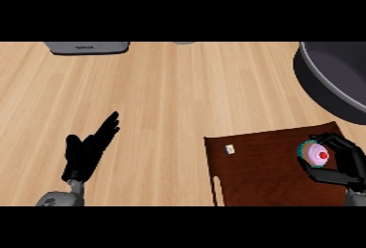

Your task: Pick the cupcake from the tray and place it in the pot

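The right hand (352,164) comes in at the near right corner, its grey forearm barely in view at the lower edge. Its fingers and thumb curl round the cupcake (316,154) from the right, fingers arching over the far side and thumb closing under the near side, so the hand pinches the cupcake between them. The cupcake shows pink icing, a red dot on top and a teal wrapper. It sits over the right part of the tray (265,174); whether it rests on the tray or is lifted off it cannot be told. The left hand (89,152) shows at the near left over bare table (178,97), resting with its fingers straight and close together, slanting toward the far right, the thumb set apart on the left; it holds nothing. There are two hands, one cupcake, one tray and one pot. The tray is a dark brown board at the near right, cut off by the lower edge, and one small pale item (230,149) lies near its far left corner, well apart from the cupcake. The pot (336,77), dark grey and round, stands at the far right, partly out of view and apart from the tray. One grey object (87,47) lies at the far left edge of the table.
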